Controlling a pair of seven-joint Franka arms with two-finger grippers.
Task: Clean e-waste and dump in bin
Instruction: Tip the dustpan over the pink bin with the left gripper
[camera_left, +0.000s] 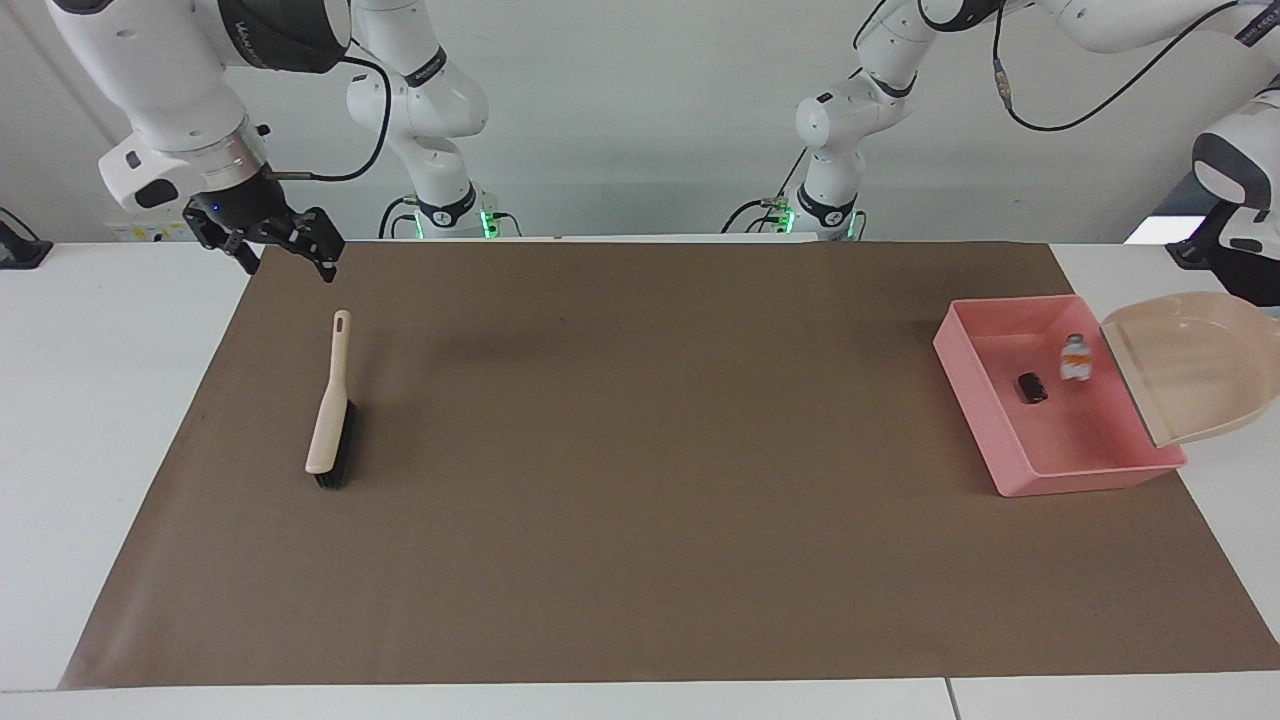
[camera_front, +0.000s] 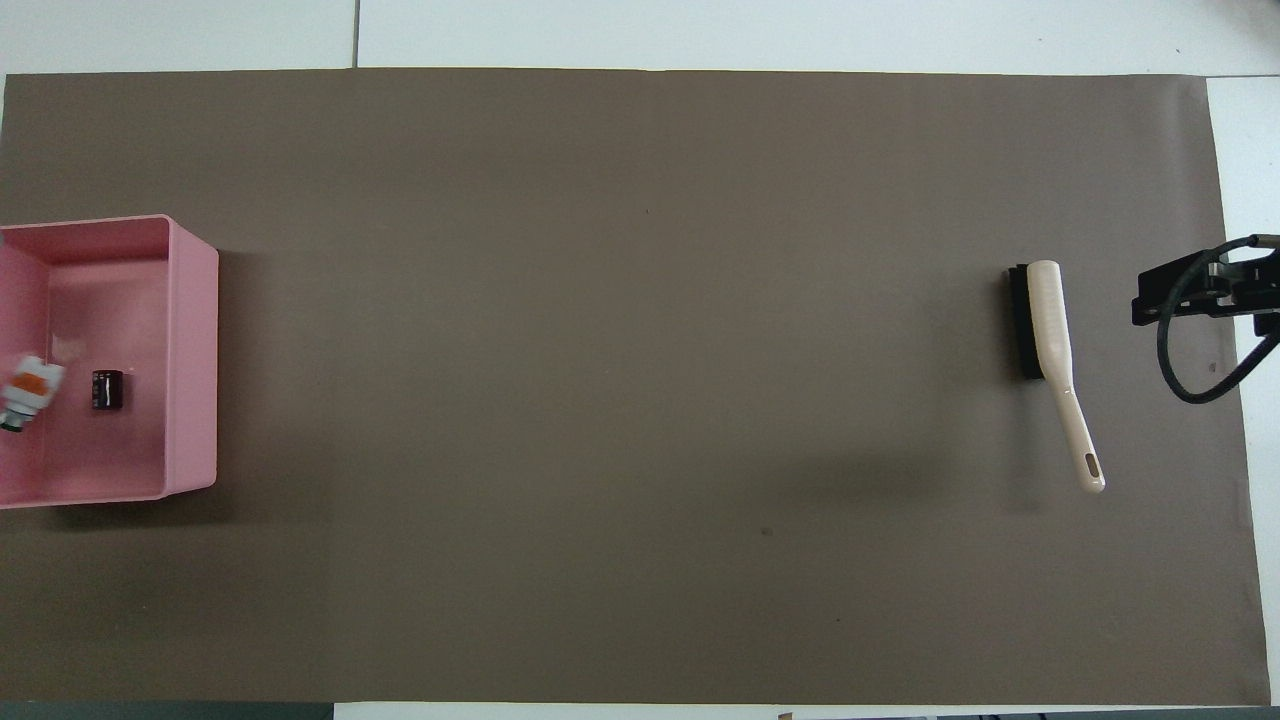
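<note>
Both e-waste cylinders lie in the pink bin (dustpan tilted at its 3 o'clock edge). Left gripper unseen, shut. Right gripper spread empty, at brush's 12 o'clock.

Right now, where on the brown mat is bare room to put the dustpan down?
The widest bare stretch of the brown paper mat lies between the beige long-handled brush and the shallow pink plastic tray. It is crowded at the left arm's end: the tilted beige dustpan hangs over the tray's edge, and the tray holds the white cylinder and the dark one.
</note>
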